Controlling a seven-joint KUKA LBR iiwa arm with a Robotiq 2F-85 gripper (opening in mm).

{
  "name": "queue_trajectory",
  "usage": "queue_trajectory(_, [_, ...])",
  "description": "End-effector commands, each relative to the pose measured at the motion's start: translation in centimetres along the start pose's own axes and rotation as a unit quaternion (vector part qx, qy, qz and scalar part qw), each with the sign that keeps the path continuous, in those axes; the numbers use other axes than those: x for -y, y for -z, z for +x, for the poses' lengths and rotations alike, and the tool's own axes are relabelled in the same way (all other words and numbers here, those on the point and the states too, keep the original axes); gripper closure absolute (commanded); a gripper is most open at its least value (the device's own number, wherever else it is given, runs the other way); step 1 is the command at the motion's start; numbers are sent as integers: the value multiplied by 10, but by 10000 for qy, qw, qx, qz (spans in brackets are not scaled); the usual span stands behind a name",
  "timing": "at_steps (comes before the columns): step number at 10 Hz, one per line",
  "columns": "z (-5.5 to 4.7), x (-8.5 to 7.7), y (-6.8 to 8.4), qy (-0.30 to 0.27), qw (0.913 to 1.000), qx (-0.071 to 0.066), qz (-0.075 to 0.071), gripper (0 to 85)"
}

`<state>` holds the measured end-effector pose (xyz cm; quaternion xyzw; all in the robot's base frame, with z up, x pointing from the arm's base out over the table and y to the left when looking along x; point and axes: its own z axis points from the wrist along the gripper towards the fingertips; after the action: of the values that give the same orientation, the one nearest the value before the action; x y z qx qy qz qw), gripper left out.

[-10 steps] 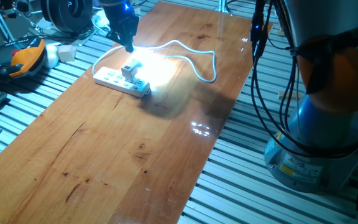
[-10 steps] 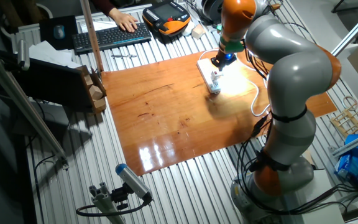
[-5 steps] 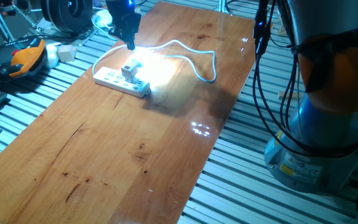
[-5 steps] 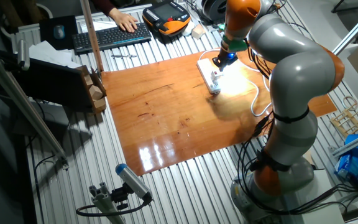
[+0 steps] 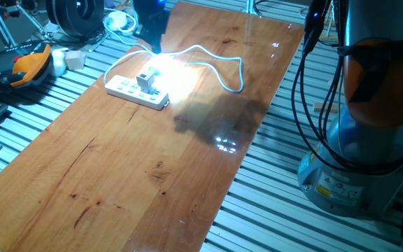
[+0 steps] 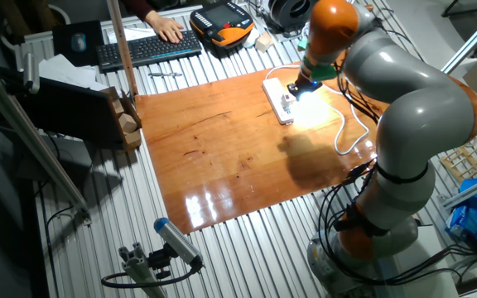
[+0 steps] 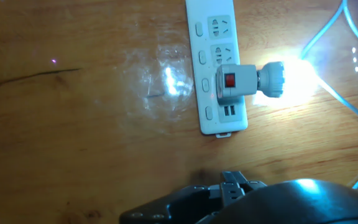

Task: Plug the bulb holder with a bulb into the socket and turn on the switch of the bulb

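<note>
The socket, a long white power strip (image 5: 128, 90) (image 6: 277, 98) (image 7: 213, 59), lies at the far left of the wooden table (image 5: 152, 168), with its white cable (image 5: 219, 59) looping to the right. The white bulb holder (image 5: 144, 80) (image 7: 236, 84) is plugged into the strip. Its red switch (image 7: 230, 81) faces up. The bulb (image 7: 272, 79) is lit and glares brightly (image 5: 168, 77) (image 6: 311, 106). My gripper (image 5: 157, 46) (image 6: 298, 86) (image 7: 238, 182) hangs above and just behind the strip, apart from the holder. Its fingers look closed together and hold nothing.
An orange teach pendant (image 5: 30, 64) (image 6: 226, 21) and a small white adapter block (image 5: 73, 59) lie off the table's left edge. A keyboard (image 6: 147, 48) with a person's hand (image 6: 168, 29) on it is beyond. The robot base (image 5: 355, 161) stands at the right.
My gripper has risen and drawn back to the right, away from the bulb holder. The bulb stays lit; the strip and the holder have not moved.
</note>
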<state>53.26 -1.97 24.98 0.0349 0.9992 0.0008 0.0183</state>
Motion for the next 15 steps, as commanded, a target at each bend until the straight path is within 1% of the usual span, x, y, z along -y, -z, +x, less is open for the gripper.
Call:
queue_trajectory(1, [1, 0, 0, 22, 10000, -27, 18, 850])
queue_trajectory(2, [2, -1, 0, 61, 10000, -63, 43, 850])
queue_trajectory(4, [6, -3, -2, 62, 9999, -54, 73, 850])
queue_trajectory(5, [7, -4, -3, 47, 9999, -54, 74, 850])
queue_trajectory(6, [7, -4, -4, 38, 9999, -93, 53, 850])
queue_trajectory(7, [8, -4, -4, 37, 9999, -104, 16, 850])
queue_trajectory(8, [9, -5, -5, 45, 9999, -111, 24, 850])
queue_trajectory(10, [9, -5, -6, 60, 9999, -118, 24, 850])
queue_trajectory(13, [6, -4, -9, 61, 9999, -71, 44, 850])
queue_trajectory(15, [7, -5, -9, 60, 9999, -80, 21, 850])
